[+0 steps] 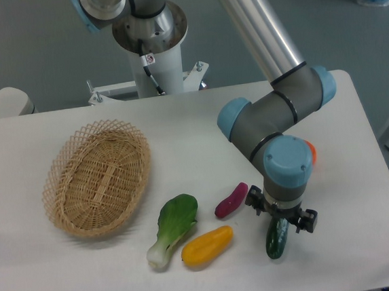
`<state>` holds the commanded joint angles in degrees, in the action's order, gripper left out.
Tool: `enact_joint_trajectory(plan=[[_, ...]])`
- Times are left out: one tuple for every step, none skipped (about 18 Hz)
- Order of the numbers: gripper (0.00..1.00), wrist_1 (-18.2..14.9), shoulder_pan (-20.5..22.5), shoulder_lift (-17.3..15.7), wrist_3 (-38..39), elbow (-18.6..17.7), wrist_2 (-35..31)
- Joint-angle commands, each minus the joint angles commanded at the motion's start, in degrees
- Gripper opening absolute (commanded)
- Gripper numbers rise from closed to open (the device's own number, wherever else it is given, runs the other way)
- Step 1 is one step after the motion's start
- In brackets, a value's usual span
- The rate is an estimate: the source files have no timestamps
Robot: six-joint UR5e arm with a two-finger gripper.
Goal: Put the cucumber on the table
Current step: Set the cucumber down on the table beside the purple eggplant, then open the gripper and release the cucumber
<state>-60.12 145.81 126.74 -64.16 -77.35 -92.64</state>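
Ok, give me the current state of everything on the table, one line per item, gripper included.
gripper: over the cucumber, open
cucumber: at the gripper, near front edge
wicker basket: empty, upright
bok choy: lying flat
yellow vegetable: lying flat, beside bok choy
purple vegetable: lying flat
orange item: mostly hidden behind arm

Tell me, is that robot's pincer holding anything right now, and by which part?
No, nothing: the pincer is open; the cucumber is loose below it.
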Motion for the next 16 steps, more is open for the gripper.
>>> enact_joint_trajectory(plan=[[1.00,-0.1,0.1,-0.2,-0.5,0.0,0.1],[1.00,-0.2,0.4,-0.6,-1.3,0.0,0.5],[1.00,-0.3,0.6,-1.0,-2.3,0.0,1.4],[1.00,-0.4,1.0,-1.3,-3.1,0.0,2.5],[1.00,-0.4,1.4,-1.8,-3.3,0.0,3.6],[1.00,-0.4,2.0,-2.2,-3.3,0.0,4.5],[1.00,-0.4,2.5,-2.6,-3.3,-0.1,5.0],[1.00,-0.6,2.9,-2.9,-3.6,-0.2,5.1],[1.00,-1.2,3.2,-3.0,-4.2,-0.1,5.1],[1.00,-1.8,3.5,-3.3,-5.6,0.0,5.0],[1.00,-2.5,3.6,-3.6,-7.1,0.0,4.9],[1.00,-3.2,3.6,-3.8,-8.3,0.0,4.7],[1.00,-3.7,3.7,-3.8,-8.9,0.1,4.7],[1.00,-3.8,4.1,-3.9,-9.6,0.2,4.7],[1.00,-4.0,4.7,-4.4,-10.4,0.1,4.6],[1.00,-4.8,5.0,-4.9,-10.9,0.1,4.6]])
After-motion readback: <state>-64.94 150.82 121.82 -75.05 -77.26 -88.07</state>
